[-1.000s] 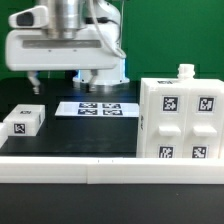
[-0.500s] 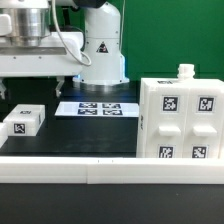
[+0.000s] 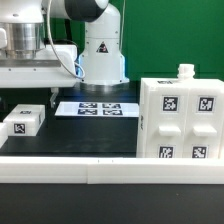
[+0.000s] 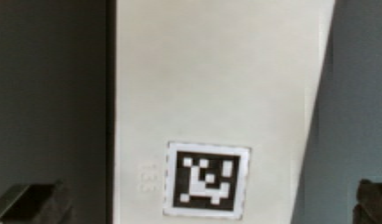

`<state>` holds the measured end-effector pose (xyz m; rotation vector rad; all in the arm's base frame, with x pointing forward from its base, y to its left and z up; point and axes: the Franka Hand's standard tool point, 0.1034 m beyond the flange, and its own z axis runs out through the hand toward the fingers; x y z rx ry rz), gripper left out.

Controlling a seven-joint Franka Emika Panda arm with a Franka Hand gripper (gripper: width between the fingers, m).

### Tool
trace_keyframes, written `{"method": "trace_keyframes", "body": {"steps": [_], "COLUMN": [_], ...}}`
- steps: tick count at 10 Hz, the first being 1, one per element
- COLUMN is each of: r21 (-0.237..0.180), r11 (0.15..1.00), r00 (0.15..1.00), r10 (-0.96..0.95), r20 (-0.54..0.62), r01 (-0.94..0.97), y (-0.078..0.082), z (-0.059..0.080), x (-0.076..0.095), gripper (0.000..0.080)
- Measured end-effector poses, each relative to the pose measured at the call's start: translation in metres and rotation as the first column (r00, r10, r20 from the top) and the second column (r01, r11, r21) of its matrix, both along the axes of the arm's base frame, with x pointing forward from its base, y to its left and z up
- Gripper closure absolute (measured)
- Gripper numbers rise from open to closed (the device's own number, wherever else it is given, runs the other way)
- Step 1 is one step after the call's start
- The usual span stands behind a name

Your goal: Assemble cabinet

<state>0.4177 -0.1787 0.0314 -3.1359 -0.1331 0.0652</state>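
6 cabinet [image 3: 185, 126] tags [image 3: 168, 102] in exterior view; wrist shows 1.

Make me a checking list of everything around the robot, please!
Surface: black table, flat and dark.
Job's things: big white cabinet box stands at the exterior view's right; small tagged block sits at its left; the wrist view shows a tagged white panel under the tool.
Clutter: nothing seen.
Grippers: tool open, its fingers wide of the panel on both sides.
Cables: thin cable loops beside the arm.
Surroundings: marker board lies flat mid-table; white border bar runs along the front.
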Motion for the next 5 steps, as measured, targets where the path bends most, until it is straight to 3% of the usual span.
{"method": "trace_keyframes", "body": {"steps": [5], "r21": [-0.019], "r11": [1.0], "r00": [1.0], "r10": [0.003], "r20": [-0.012], "r01": [-0.003], "y": [-0.002], "z": [-0.022], "x": [-0.008], "gripper": [0.0002]}}
